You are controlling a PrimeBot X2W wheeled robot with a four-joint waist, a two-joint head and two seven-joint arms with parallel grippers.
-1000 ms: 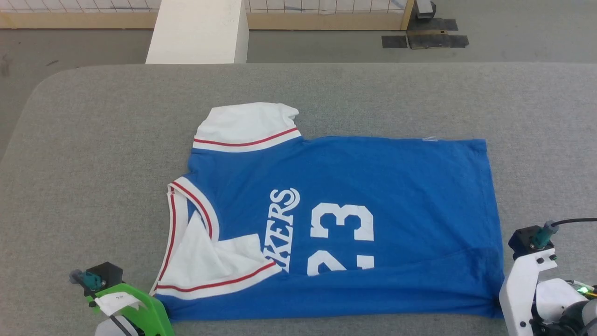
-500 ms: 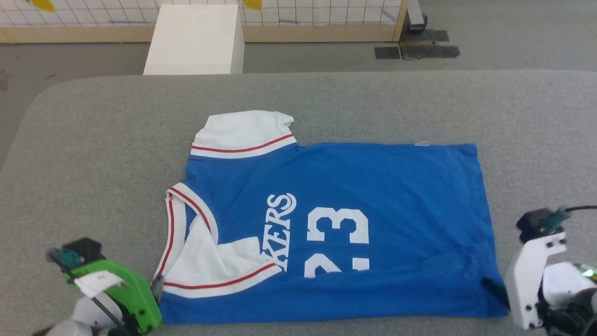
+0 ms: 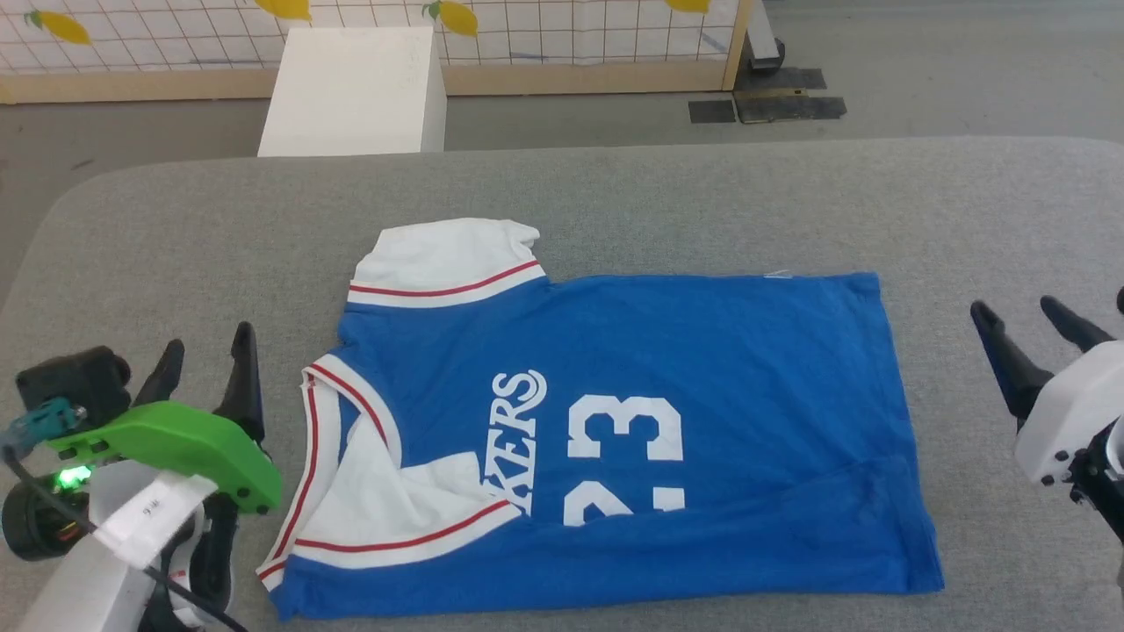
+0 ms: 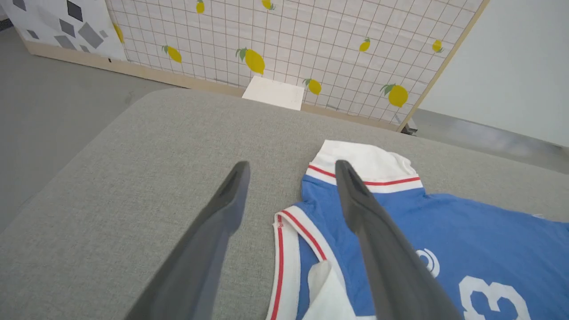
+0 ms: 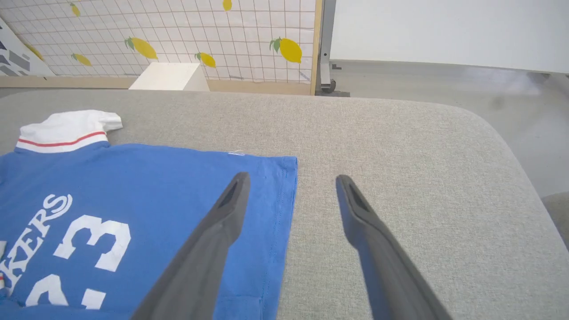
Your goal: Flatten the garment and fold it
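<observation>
Clear of the garment [image 3: 729, 369] now, left gripper [image 3: 209, 338] and right gripper [image 3: 1012, 305] both wide, empty.

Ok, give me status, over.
Open: left hand, right hand, both beside shirt. Shirt on table, near edge folded over. Beyond table, white box.

- One garment [image 3: 746, 395], with two white sleeves [image 3: 439, 254].
- One left gripper [image 3: 209, 340] and one right gripper [image 3: 1014, 307], each with two dark fingers [image 3: 241, 377].
- One grey table [image 3: 659, 193].
- One white box [image 3: 351, 88].
- Four lemon prints [image 3: 457, 16] in the head view.
</observation>
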